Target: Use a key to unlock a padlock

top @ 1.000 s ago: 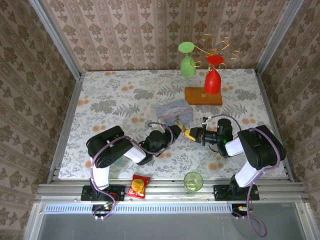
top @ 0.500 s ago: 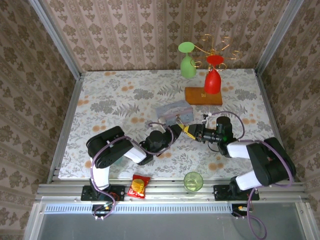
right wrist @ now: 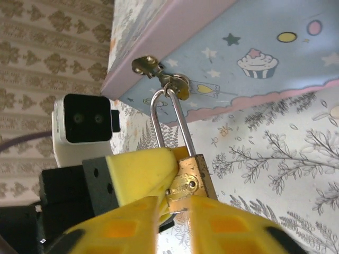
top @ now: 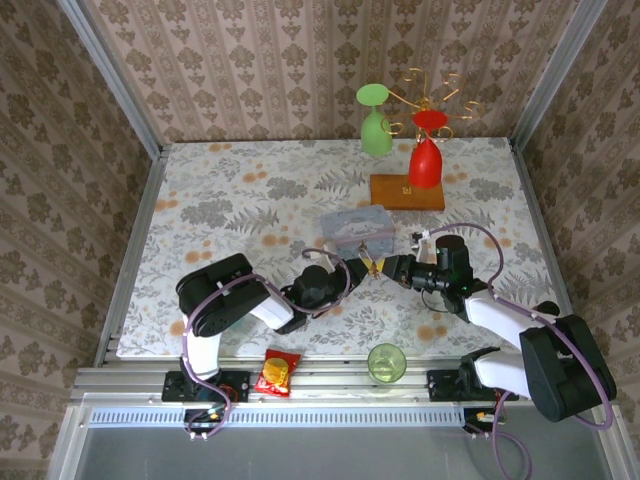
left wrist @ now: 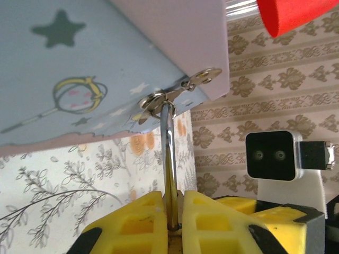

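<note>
Brass shows plainly from the right wrist: the padlock (right wrist: 190, 177) hangs by its thin shackle from the hasp (right wrist: 170, 84) on the pale blue tin (right wrist: 275, 79), a yellow finger of the other arm pressed against its side. From above, the left arm lies folded low, its forearm reaching right, while the right arm stretches left across the flowered surface (top: 230, 190); both meet tip to tip just in front of the tin. The left tool (left wrist: 172, 198) is clenched on the padlock, with the shackle rising between its fingers. The right tool (right wrist: 175, 207) sits under the lock's base with its fingers close together; whether it grips anything cannot be told.
</note>
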